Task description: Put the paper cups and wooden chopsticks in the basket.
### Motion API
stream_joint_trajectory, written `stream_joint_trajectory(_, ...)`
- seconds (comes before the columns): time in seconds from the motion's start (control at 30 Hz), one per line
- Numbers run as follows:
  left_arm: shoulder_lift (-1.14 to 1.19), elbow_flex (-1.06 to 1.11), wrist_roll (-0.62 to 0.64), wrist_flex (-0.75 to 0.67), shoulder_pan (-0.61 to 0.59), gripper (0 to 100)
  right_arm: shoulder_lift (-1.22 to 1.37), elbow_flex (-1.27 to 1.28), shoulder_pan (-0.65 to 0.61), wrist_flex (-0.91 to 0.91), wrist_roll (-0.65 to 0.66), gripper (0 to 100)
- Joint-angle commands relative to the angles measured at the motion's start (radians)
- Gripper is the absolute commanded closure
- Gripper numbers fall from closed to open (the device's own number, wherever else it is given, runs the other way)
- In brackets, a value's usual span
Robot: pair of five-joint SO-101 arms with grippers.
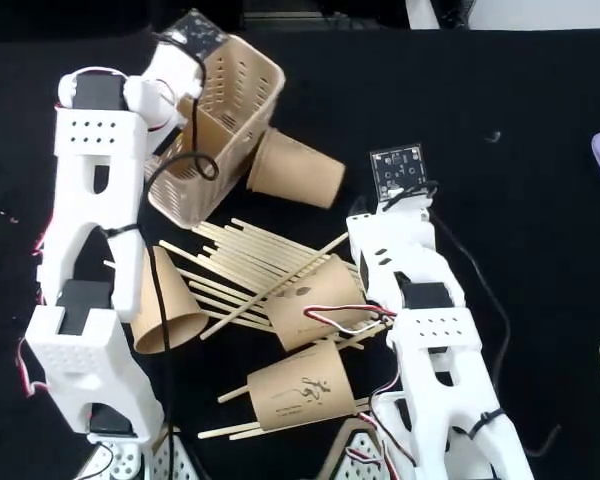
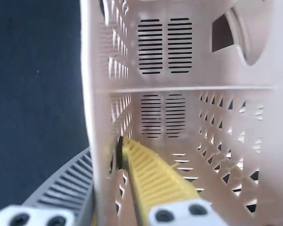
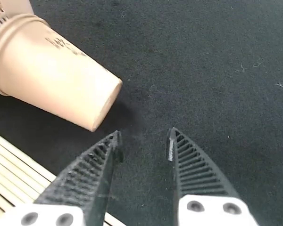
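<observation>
Black cloth (image 1: 500, 80) bears scattered chopsticks (image 1: 250, 262) and cups (image 1: 305, 300). Left gripper (image 2: 107, 151) clamps the tilted basket's (image 1: 235, 95) wall; right gripper (image 3: 144, 139) hangs, fingers spread, beside a fallen cup (image 3: 52, 75).

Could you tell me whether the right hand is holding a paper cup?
No, the right hand is open above the table, with the paper cup lying beside it.

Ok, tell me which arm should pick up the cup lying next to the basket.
Right. The right claw, open, sits just off the base of that cup. The left claw grips the wall of the basket, so it is occupied.
</observation>
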Motion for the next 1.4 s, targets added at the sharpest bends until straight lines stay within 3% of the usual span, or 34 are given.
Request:
stream_joint_trajectory(0.0, -0.055, -0.056, -0.055, -0.005, 0.041, 97, 0.004, -0.004, 0.006, -0.028, -0.003, 83.2)
stream_joint_trajectory(0.27, -0.063, -0.058, -0.083, -0.003, 0.044, 96, 0.004, -0.004, 0.006, -0.031, -0.003, 83.2)
stream_joint_trajectory(0.5, -0.063, -0.059, 0.091, 0.017, -0.012, 69, 0.004, -0.005, 0.005, -0.029, -0.003, 83.2)
stream_joint_trajectory(0.67, -0.064, -0.128, 0.132, 0.084, -0.061, 73, 0.004, -0.005, 0.005, -0.029, -0.003, 83.2)
stream_joint_trajectory(0.87, -0.054, -0.272, 0.336, 0.227, -0.116, 69, 0.004, -0.005, 0.005, -0.029, -0.003, 83.2)
stream_joint_trajectory(1.37, -0.054, -0.249, 0.852, 0.301, -0.151, 69, 0.004, -0.005, 0.005, -0.028, -0.003, 83.2)
